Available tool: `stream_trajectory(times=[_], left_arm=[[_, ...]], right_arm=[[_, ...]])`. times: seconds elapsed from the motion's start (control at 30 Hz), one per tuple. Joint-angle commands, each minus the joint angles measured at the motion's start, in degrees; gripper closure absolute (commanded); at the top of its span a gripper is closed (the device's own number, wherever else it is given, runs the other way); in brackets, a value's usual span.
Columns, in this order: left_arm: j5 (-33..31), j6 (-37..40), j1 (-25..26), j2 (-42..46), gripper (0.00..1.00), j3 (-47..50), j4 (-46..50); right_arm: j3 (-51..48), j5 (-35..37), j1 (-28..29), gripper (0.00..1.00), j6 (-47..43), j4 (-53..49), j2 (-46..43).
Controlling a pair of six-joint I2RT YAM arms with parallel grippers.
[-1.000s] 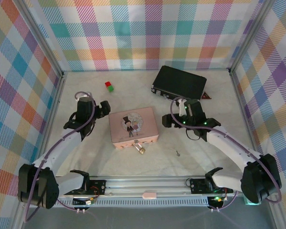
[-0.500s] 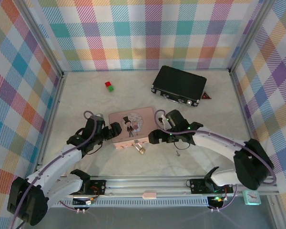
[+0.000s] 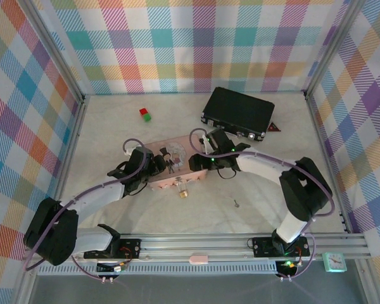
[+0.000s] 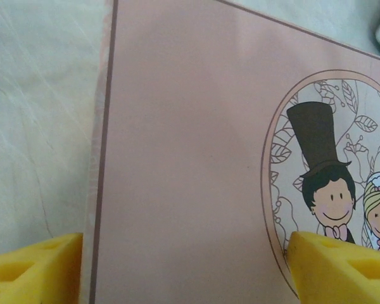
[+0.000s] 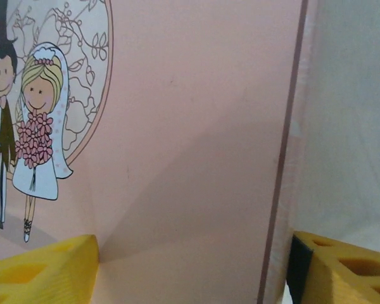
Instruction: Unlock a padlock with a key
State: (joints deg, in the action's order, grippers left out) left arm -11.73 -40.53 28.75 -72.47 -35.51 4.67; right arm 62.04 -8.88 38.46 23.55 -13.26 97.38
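At the near edge of the pink box (image 3: 172, 181) I see the padlock (image 3: 182, 192), between and just nearer than both tools. The key (image 3: 237, 203) lies apart on the desk (image 3: 114, 126), to its right. Left tool (image 3: 153, 166) and right tool (image 3: 199, 163) stand open astride the box's ends. A second ago both stood clear of the box.

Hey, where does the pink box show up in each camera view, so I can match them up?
Top external: the pink box lies mid-table, between the two arms.
Left wrist: close up, its left edge running down the picture's left side.
Right wrist: close up, its right edge running down the picture's right side.
Shared landmark: the bride-and-groom drawing on its lid.
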Motion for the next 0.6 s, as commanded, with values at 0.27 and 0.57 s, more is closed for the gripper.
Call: stream_trajectory(times=[0.27, 0.57], left_arm=[[-9.13, 4.49, 0.70, -9.22, 0.09, -8.83, -3.28], [-14.59, 12.04, -0.65, 1.09, 0.00, -13.29, 7.42]], right_arm=[[18.01, -1.19, -3.94, 0.22, -5.95, -2.02, 12.25], [10.62, 8.55, -4.44, 0.14, -8.96, -22.25, -3.41]])
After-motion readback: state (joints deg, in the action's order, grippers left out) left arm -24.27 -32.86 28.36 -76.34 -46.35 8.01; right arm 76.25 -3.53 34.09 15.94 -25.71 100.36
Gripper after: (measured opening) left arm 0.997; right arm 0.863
